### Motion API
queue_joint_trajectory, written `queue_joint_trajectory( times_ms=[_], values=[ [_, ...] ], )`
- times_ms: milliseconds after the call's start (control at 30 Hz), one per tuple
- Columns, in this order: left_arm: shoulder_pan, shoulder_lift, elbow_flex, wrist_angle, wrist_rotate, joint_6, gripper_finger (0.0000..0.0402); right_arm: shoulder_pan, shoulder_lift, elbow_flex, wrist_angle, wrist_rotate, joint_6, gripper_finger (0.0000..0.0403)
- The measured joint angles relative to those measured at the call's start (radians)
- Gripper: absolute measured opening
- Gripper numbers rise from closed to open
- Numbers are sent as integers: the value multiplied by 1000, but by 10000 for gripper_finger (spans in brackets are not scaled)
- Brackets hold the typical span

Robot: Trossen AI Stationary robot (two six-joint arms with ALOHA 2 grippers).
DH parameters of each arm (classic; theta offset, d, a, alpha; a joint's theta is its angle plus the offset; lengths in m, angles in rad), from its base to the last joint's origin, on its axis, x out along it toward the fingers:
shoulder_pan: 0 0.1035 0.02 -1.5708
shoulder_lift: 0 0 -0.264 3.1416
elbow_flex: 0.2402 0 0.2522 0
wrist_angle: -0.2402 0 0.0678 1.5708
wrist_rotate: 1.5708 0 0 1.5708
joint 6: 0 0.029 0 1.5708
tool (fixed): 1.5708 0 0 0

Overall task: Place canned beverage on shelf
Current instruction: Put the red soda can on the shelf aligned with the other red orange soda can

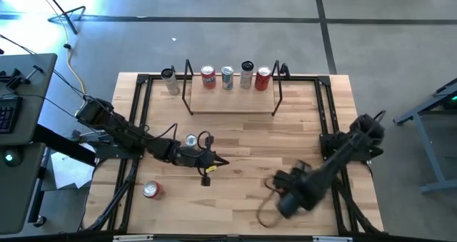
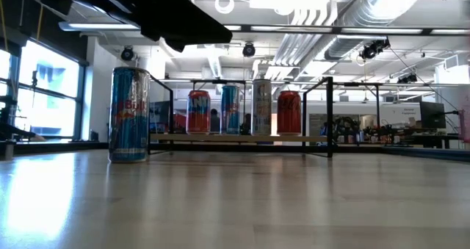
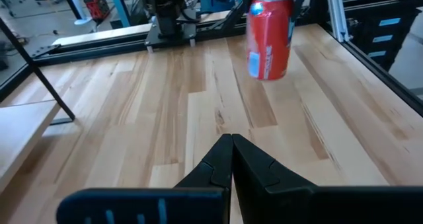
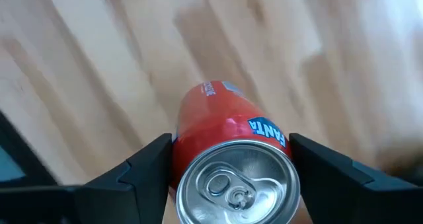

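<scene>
Left pincer (image 1: 214, 162): clenched on nothing, low over the table (image 1: 243, 138) centre, beside a blue can (image 1: 191, 140). The shelf (image 1: 232, 99) holds four upright cans. Right pincer (image 4: 228, 178): grasping a red Fanta can (image 4: 231, 158) over the table's front right.

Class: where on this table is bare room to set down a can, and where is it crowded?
Free: the shelf plank's front strip, before its four cans; the table between shelf and arms. Crowded: around the left end effector, shut beside the blue can. The right end effector grips the Fanta can.
</scene>
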Motion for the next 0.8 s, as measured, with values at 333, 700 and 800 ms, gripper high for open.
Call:
queue_joint_trajectory(
  times_ms=[333,700,800],
  values=[
    [-41,0,0,0,-72,0,0,-413,-2,91,140,28,-585,254],
    [-48,0,0,-15,-93,-17,0,-658,98,85,283,-70,-889,254],
    [-48,0,0,-15,-93,-18,0,-668,128,84,300,-85,-912,254]
  ],
)
